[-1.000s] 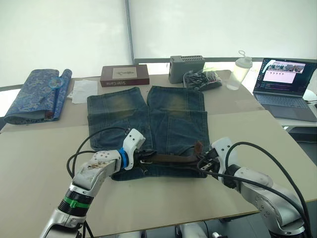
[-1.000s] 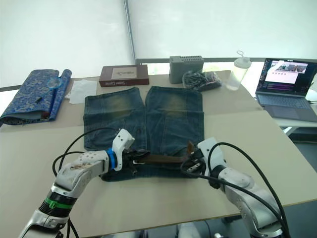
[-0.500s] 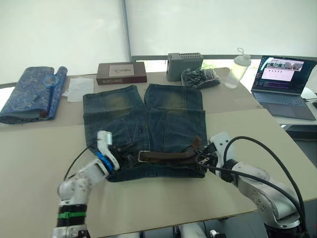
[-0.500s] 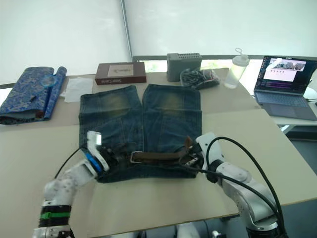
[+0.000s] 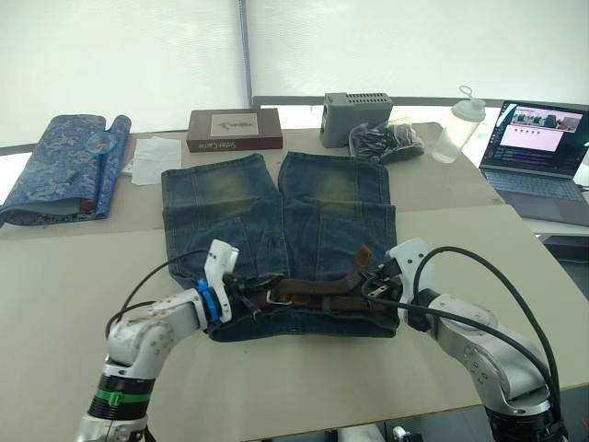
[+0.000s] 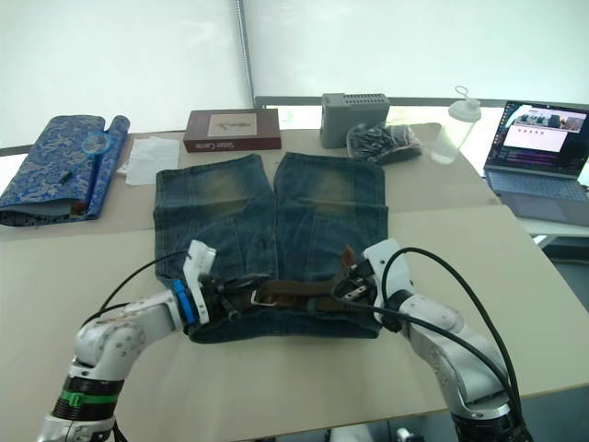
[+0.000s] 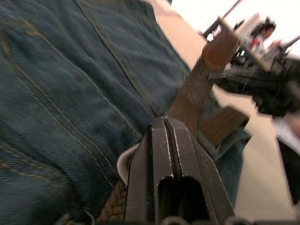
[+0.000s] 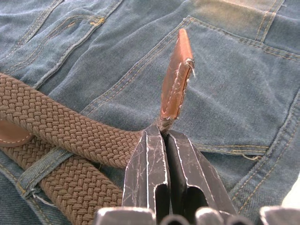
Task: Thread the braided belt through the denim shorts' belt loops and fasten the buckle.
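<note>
The denim shorts [image 5: 276,212] lie flat on the table, legs pointing away and waistband nearest me. Along the waistband lies the braided belt [image 5: 322,290], brown and doubled on the right, where it passes under a belt loop [image 8: 40,171]. My right gripper [image 5: 368,279] is shut on the belt just below its leather tip [image 8: 176,75], which stands up off the denim. The silver buckle [image 5: 275,297] rests at the belt's left end. My left gripper [image 5: 256,299] is shut, with its tips against the buckle [image 7: 125,161] and nothing visible between its fingers [image 7: 157,154].
A blue patterned fabric roll [image 5: 64,166] lies far left, beside white paper [image 5: 155,158]. Along the back stand a brown box [image 5: 235,129], a grey box [image 5: 357,106], a bag of dark items [image 5: 386,140] and a bottle [image 5: 457,124]. A laptop [image 5: 543,143] is open far right.
My left gripper pulled back to the left away from the buckle, then came back to it. The right gripper kept hold of the belt's end. The camera has shifted.
</note>
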`<control>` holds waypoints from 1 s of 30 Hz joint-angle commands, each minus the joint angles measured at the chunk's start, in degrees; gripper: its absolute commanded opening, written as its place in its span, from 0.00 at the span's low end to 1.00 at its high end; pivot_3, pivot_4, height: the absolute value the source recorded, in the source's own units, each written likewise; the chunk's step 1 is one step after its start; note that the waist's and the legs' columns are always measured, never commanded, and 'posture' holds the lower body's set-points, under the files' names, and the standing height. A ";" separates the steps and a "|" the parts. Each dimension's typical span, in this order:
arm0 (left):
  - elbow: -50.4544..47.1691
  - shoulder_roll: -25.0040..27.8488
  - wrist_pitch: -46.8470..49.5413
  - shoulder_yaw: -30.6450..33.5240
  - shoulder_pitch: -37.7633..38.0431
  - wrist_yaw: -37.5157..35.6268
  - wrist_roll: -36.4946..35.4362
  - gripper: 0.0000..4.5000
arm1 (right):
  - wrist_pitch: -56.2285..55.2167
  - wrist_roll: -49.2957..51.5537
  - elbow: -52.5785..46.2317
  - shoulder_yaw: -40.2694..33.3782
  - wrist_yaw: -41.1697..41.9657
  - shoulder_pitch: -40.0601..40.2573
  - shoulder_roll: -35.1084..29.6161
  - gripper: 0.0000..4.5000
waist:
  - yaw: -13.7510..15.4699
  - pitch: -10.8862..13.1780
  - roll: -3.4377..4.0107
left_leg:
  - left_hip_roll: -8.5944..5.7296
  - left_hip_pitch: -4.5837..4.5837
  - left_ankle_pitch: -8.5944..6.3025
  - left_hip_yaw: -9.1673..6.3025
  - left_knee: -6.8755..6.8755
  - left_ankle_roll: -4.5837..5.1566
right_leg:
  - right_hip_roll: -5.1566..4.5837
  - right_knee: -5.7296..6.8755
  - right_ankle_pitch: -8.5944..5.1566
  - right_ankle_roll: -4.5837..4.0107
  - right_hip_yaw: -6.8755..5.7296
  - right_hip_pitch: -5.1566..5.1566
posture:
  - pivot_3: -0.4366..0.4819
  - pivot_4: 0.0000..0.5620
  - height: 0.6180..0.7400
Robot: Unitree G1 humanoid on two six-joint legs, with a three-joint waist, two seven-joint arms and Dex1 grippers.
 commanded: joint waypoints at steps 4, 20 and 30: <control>-0.83 4.09 -6.12 -7.72 1.41 -4.33 10.96 0.01 | -1.55 -0.67 -2.67 -0.63 0.41 1.54 -1.16 0.00 | 0.29 0.00 0.02 | 0.02 0.16 0.00 0.00 0.00 0.00 | 0.01 0.02 -0.05 -0.09 0.01 0.15 | 0.48 0.27 1.00; 9.35 4.70 -21.15 -13.90 3.33 -7.28 26.69 0.01 | -2.08 -3.95 -3.63 2.39 0.23 3.47 -3.36 0.00 | 0.66 -0.23 0.35 | 0.05 0.95 -0.01 0.02 0.04 0.02 | -0.07 0.00 -0.37 -0.03 0.00 0.90 | 0.48 0.27 1.00; 1.76 -0.82 -12.01 -1.78 -1.31 -8.10 11.32 0.01 | -2.22 -4.34 -3.25 3.33 0.40 3.08 -2.18 0.00 | 0.57 -0.16 0.25 | 0.05 0.80 -0.02 -0.01 0.05 0.04 | -0.04 0.02 -0.12 0.13 -0.01 0.79 | 0.48 0.27 1.00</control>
